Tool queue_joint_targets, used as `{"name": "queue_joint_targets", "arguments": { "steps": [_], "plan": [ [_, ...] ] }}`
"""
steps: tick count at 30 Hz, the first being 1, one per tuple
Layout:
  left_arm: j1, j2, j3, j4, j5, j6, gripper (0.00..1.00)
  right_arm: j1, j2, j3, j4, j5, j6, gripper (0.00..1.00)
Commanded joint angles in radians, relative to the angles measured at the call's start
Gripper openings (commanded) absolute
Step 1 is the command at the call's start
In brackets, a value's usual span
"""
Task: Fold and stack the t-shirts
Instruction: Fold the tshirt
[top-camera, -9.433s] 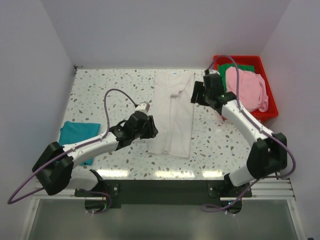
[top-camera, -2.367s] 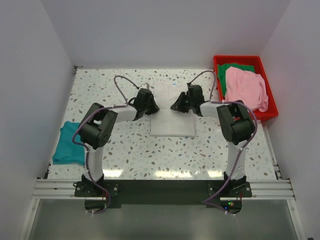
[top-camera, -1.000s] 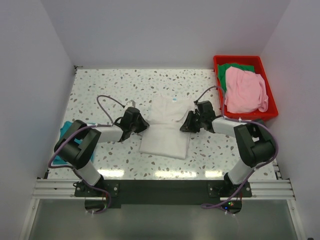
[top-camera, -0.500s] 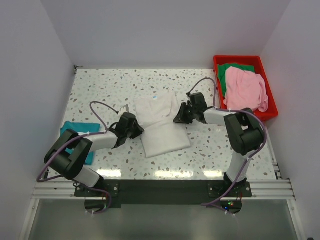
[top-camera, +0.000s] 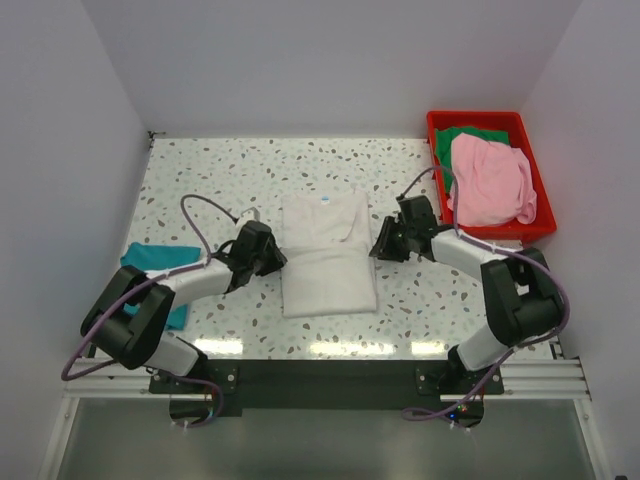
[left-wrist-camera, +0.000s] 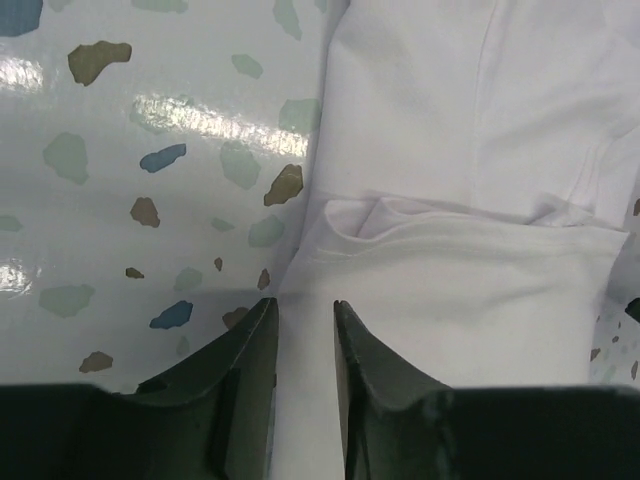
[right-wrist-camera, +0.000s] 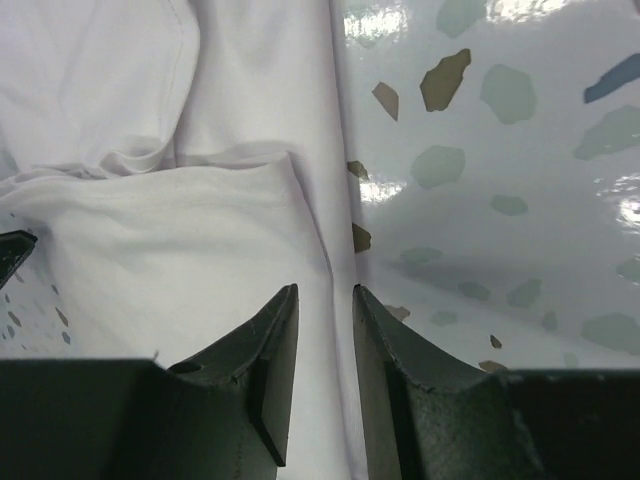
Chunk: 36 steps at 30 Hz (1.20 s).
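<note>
The off-white t-shirt (top-camera: 328, 258) lies folded in the middle of the table, its near half doubled over the far half (left-wrist-camera: 470, 130). My left gripper (top-camera: 274, 258) sits low at the shirt's left edge. Its jaws are slightly open (left-wrist-camera: 303, 305) and straddle the cloth edge without pinching it. At the shirt's right edge my right gripper (top-camera: 378, 246) is also open by a narrow gap (right-wrist-camera: 325, 290), with the edge running between its fingers. A teal t-shirt (top-camera: 148, 270) lies at the left, partly under the left arm. Pink (top-camera: 490, 180) and green (top-camera: 466, 135) t-shirts lie in the bin.
The red plastic bin (top-camera: 537, 190) stands at the back right corner. White walls close in the speckled table (top-camera: 230, 180) at the back and on both sides. The left arm's cable (top-camera: 200, 205) loops above the table.
The off-white shirt swung round and now lies square to the table edge. Both grippers moved with its side edges, and their jaws are now opening.
</note>
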Motion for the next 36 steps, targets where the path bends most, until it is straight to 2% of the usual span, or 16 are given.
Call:
{"name": "queue_joint_targets", "arguments": {
  "steps": [1, 5, 7, 8, 12, 18, 24, 30, 36],
  "plan": [
    [0.002, -0.087, 0.07, -0.062, -0.02, 0.085, 0.35, -0.01, -0.117, 0.004, -0.091, 0.032, -0.043, 0.33],
    [0.003, -0.187, 0.063, -0.206, -0.026, 0.094, 0.52, -0.01, -0.22, -0.064, -0.149, 0.021, -0.046, 0.41],
    [0.002, -0.243, 0.038, -0.225, 0.008, 0.087, 0.54, -0.009, -0.255, -0.123, -0.162, -0.009, -0.024, 0.45],
    [0.002, -0.259, 0.005, -0.232, 0.069, 0.08, 0.56, -0.003, -0.295, -0.145, -0.165, -0.031, -0.015, 0.46],
    [-0.02, -0.337, -0.1, -0.229, 0.204, 0.039, 0.57, 0.063, -0.375, -0.217, -0.203, -0.019, 0.016, 0.5],
    [-0.092, -0.458, -0.212, -0.263, 0.247, -0.03, 0.59, 0.152, -0.433, -0.282, -0.205, 0.018, 0.097, 0.52],
    [-0.139, -0.521, -0.301, -0.251, 0.273, -0.085, 0.61, 0.207, -0.413, -0.339, -0.151, 0.015, 0.148, 0.52],
    [-0.189, -0.48, -0.325, -0.22, 0.258, -0.113, 0.61, 0.241, -0.386, -0.36, -0.099, 0.032, 0.189, 0.51],
    [-0.205, -0.419, -0.348, -0.151, 0.256, -0.13, 0.56, 0.243, -0.41, -0.383, -0.084, 0.073, 0.2, 0.47]
  ]
}}
